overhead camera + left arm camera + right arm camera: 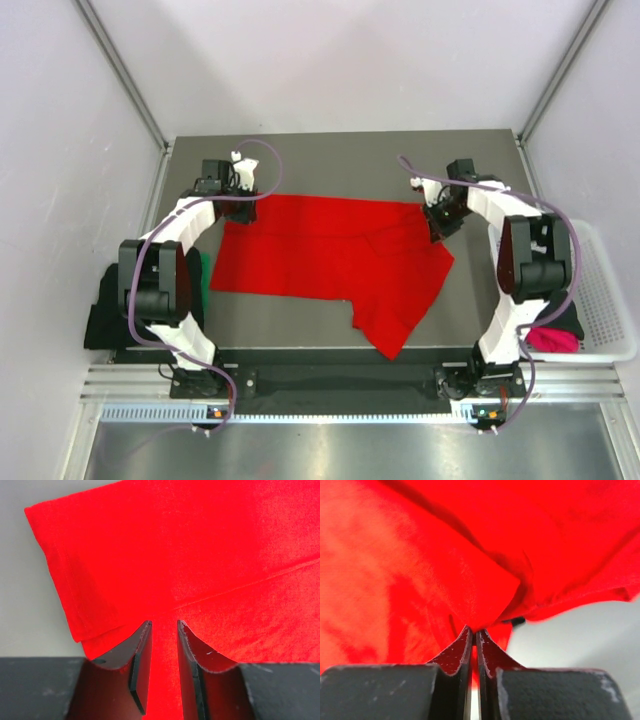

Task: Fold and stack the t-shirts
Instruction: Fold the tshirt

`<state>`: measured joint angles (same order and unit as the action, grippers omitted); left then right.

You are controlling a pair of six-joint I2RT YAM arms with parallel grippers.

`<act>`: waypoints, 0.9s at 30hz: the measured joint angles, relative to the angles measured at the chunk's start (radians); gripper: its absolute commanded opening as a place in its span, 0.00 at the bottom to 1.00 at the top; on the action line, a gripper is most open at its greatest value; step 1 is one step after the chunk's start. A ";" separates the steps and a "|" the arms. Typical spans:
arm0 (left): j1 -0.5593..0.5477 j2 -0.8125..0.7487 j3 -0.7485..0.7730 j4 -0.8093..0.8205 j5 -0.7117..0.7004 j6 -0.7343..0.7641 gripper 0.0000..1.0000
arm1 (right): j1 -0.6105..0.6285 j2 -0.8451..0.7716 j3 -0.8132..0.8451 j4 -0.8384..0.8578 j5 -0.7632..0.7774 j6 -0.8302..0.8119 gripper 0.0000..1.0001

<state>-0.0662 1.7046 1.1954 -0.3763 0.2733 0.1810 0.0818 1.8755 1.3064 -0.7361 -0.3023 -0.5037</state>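
Observation:
A bright red t-shirt point(330, 255) lies spread on the grey table point(340, 160), with one part trailing toward the near right. My left gripper point(240, 207) is at the shirt's far left corner. In the left wrist view its jaws point(163, 623) stand a little apart over flat red cloth point(200, 555), with the hem edge to the left. My right gripper point(440, 225) is at the shirt's far right edge. It is shut on a pinch of red cloth point(445, 580) at the fingertips point(474, 631), and the cloth bunches up from there.
A white mesh basket point(605, 300) stands at the right, holding a magenta-pink shirt point(553, 340) and a black one point(566, 320). Off the table's left edge lie a black shirt point(100, 315) and a green one point(205, 270). White walls enclose the table.

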 measured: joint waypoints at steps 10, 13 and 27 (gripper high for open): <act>0.000 0.000 0.000 0.001 0.008 0.000 0.32 | 0.000 -0.218 -0.004 -0.163 -0.113 0.002 0.03; 0.000 0.000 0.000 0.001 0.008 0.000 0.32 | 0.000 -0.239 -0.005 -0.200 -0.127 0.000 0.03; 0.000 -0.013 -0.006 0.002 0.018 0.000 0.32 | 0.000 -0.212 -0.057 -0.204 -0.117 0.000 0.03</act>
<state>-0.0662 1.6913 1.1889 -0.3748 0.2909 0.1810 0.0818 1.6638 1.2491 -0.9398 -0.4191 -0.5037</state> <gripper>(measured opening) 0.317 0.131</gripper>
